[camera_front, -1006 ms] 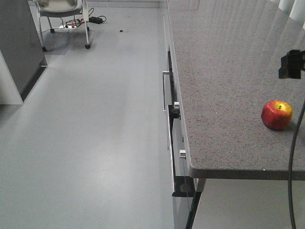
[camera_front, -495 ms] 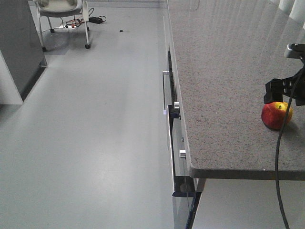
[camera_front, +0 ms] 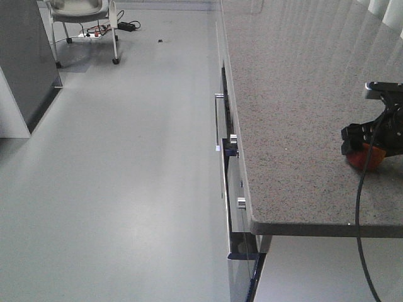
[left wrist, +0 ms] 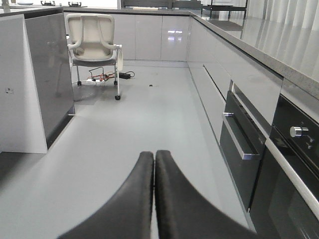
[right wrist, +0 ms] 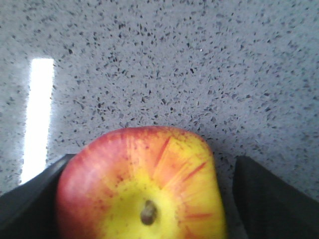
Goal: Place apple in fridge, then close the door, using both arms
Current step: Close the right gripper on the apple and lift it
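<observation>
A grey floor (camera_front: 126, 189) is seen at left, a white chair (camera_front: 80, 9) at upper left, a speckled tabletop (camera_front: 283, 94) at right.

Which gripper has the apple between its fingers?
The right gripper, open, with a finger either side of the apple on the speckled counter. The left gripper is shut and empty, pointing out over the floor.

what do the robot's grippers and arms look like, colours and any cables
The left gripper has two smooth matte black fingers, broad at the base and curving to narrow rounded tips. The right gripper is a blocky black unit with dark fingers. A thin black cable loops down from it. No markings show.
</observation>
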Available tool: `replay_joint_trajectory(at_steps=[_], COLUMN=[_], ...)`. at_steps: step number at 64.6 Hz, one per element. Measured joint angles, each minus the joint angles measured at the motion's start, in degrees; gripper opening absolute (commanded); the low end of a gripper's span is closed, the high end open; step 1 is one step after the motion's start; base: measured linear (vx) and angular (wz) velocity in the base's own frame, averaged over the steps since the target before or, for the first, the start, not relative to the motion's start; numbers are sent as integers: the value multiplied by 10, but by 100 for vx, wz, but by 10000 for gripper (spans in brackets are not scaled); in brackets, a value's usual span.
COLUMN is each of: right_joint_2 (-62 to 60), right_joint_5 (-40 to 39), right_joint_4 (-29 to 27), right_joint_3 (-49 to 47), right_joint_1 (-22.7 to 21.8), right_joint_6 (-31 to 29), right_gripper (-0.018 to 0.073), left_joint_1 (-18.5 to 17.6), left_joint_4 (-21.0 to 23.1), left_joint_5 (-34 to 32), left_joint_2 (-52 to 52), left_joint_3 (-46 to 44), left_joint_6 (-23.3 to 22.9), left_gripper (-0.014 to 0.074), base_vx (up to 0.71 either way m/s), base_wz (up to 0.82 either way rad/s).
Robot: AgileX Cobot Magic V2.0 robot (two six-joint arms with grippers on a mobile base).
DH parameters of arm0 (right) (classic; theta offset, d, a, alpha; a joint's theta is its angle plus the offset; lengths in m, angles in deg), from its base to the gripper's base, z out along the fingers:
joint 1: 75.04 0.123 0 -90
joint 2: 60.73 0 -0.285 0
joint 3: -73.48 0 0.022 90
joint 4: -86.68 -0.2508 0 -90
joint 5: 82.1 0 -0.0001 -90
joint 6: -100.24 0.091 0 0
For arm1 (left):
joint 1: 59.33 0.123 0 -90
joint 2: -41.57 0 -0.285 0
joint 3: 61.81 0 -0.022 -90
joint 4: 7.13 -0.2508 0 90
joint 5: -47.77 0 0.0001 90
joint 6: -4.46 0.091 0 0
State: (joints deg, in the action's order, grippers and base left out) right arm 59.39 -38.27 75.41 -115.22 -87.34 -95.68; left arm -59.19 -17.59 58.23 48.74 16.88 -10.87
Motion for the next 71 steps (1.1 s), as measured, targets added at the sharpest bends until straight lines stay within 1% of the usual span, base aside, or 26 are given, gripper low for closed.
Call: replay_joint_trajectory(at_steps=[6,11,15,16,27,35,40,49,56,62,66,71], right_joint_2=[8,9,8,8,-3,-38,-77,-184,-277,-342,-381,-415], right_joint_5=[0,-1,-1,-2,7,8,8,11,21,37,47,56], right_joint_4=[0,1,1,1,2,-5,-24,-89,-155,-207,-231,-248], right_joint_3=[0,0,0,0,0,0,0,0,0,0,0,0], right_joint_1=[0,0,0,0,0,0,0,0,0,0,0,0], right_joint_6=[0,0,0,0,-1,-18,-39,-99,-155,-190,-201,-209], right_gripper=[560,503,437,401,175,40,-16,-11,-11,-11,-11,-11], left_joint_1=[0,0,0,0,0,0,0,0,0,0,0,0], left_joint_4=[0,0,0,0,0,0,0,0,0,0,0,0], left_joint_5=[0,0,0,0,0,0,0,0,0,0,0,0], left_joint_2=[0,0,0,0,0,0,0,0,0,0,0,0], left_joint_3=[0,0,0,0,0,0,0,0,0,0,0,0], left_joint_6=[0,0,0,0,0,0,0,0,0,0,0,0], left_gripper=[-6,-6,-6,-6,-6,-6,-6,-6,-6,-6,-6,-6], base_vx=[0,0,0,0,0,0,0,0,0,0,0,0], base_wz=[0,0,0,0,0,0,0,0,0,0,0,0])
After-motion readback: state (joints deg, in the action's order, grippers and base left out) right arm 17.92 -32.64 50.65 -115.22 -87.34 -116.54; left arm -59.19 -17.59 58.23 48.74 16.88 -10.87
